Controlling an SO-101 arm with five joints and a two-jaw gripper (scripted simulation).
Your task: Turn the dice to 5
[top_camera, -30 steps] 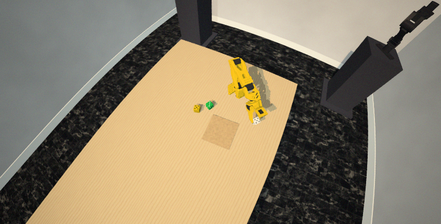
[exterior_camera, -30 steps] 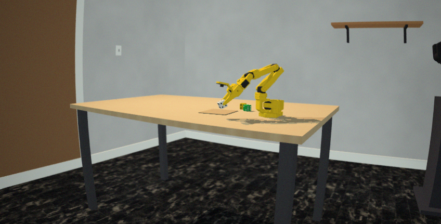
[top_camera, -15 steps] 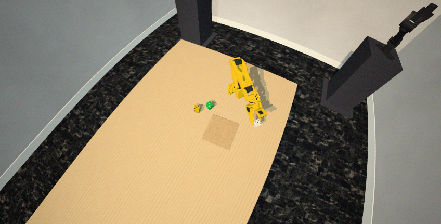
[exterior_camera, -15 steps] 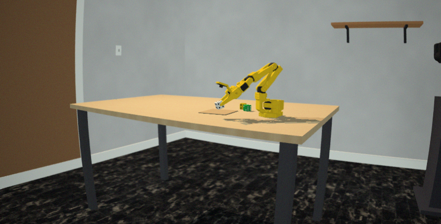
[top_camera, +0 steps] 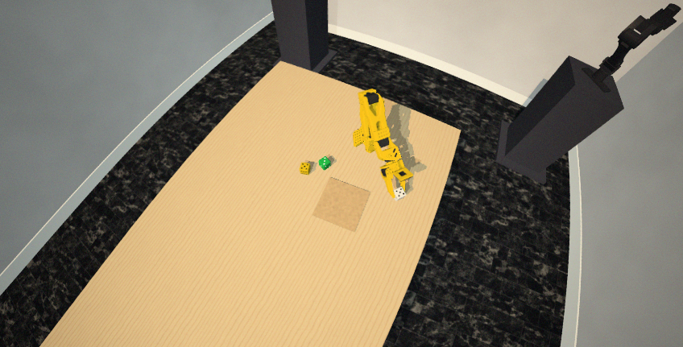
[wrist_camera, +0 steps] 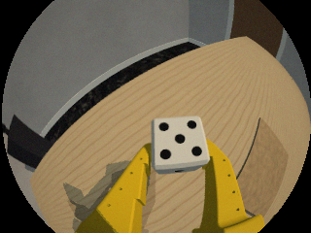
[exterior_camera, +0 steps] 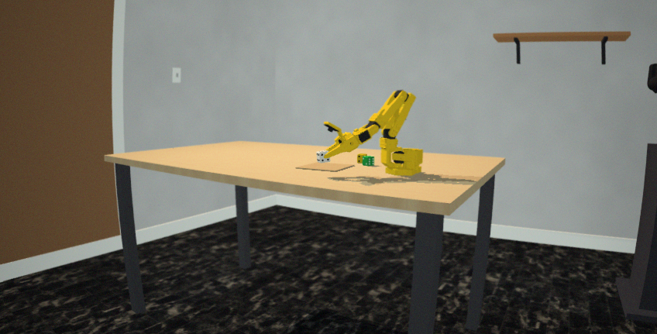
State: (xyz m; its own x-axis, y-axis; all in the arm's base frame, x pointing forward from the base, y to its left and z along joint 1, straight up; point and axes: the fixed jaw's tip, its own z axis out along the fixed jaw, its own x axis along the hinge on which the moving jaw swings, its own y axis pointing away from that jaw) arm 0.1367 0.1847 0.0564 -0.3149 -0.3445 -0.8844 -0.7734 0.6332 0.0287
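My gripper [top_camera: 398,192] [exterior_camera: 325,156] [wrist_camera: 180,149] is shut on the white die [top_camera: 399,193] [exterior_camera: 321,156] [wrist_camera: 180,139], held raised above the table. In the wrist view its five-pip face faces the camera; its underside is hidden. The mat [top_camera: 341,204] [exterior_camera: 324,167] [wrist_camera: 266,167] lies flat, left of the held die in the top view. The green die [top_camera: 324,163] [exterior_camera: 368,160] stands on the table off the mat, between the arm's base and the mat. The yellow die [top_camera: 304,168] [exterior_camera: 359,158] stands close beside it, also off the mat, with five pips on its upper face.
The wooden table [top_camera: 215,247] [exterior_camera: 193,160] has its right edge in the top view not far beyond the held die. Two dark pedestals [top_camera: 304,18] [top_camera: 551,118] with black arms stand on the floor beyond the table. A shelf [exterior_camera: 561,36] hangs on the wall.
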